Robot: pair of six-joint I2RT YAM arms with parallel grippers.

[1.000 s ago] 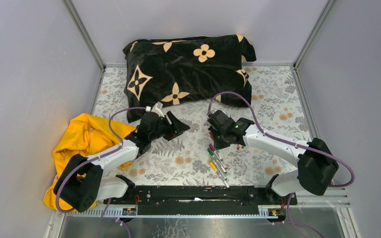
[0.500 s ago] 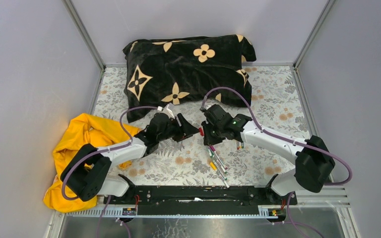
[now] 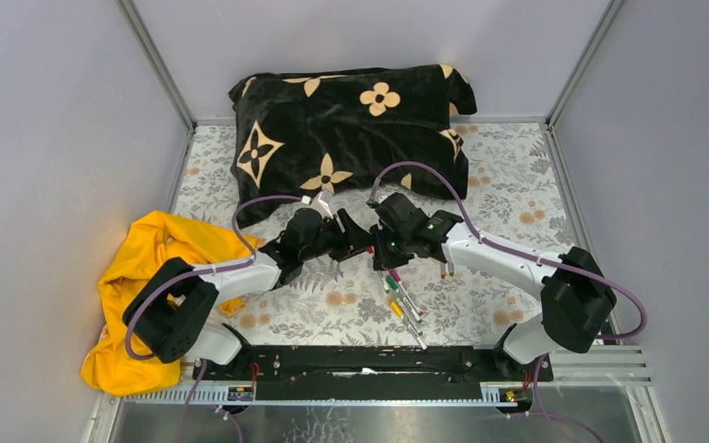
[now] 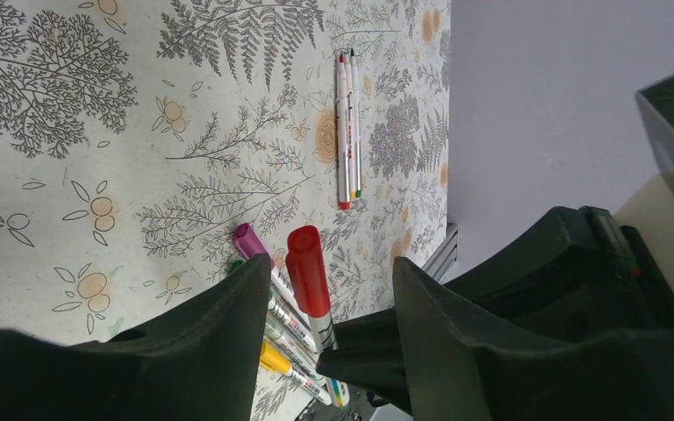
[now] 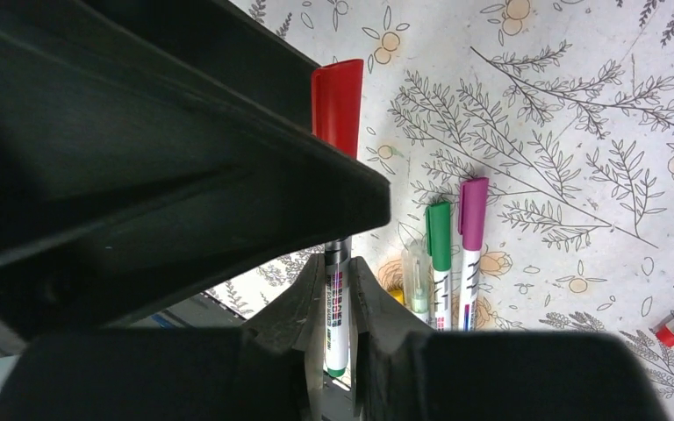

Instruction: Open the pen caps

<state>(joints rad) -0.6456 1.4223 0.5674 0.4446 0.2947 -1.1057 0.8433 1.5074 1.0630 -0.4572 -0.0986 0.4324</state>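
Red cap (image 4: 307, 272) stands between the left claw's (image 4: 333, 294) spread fingers, closer to one, with a clear gap to the other. This claw is fairly wide and grips nothing. The right claw (image 5: 338, 294) is narrow, pinching the white barrel (image 5: 337, 317) of the same pen. The cap is on the pen and sticks out past the right claw's fingertips. Below both claws, on the floral table (image 4: 53, 175), the magenta cap (image 5: 473, 210), green cap (image 5: 439, 235) and yellow cap (image 4: 272, 358) sit on pens lying side by side. Three thin pens (image 4: 344, 132) lie together beyond the left claw, well apart from it.
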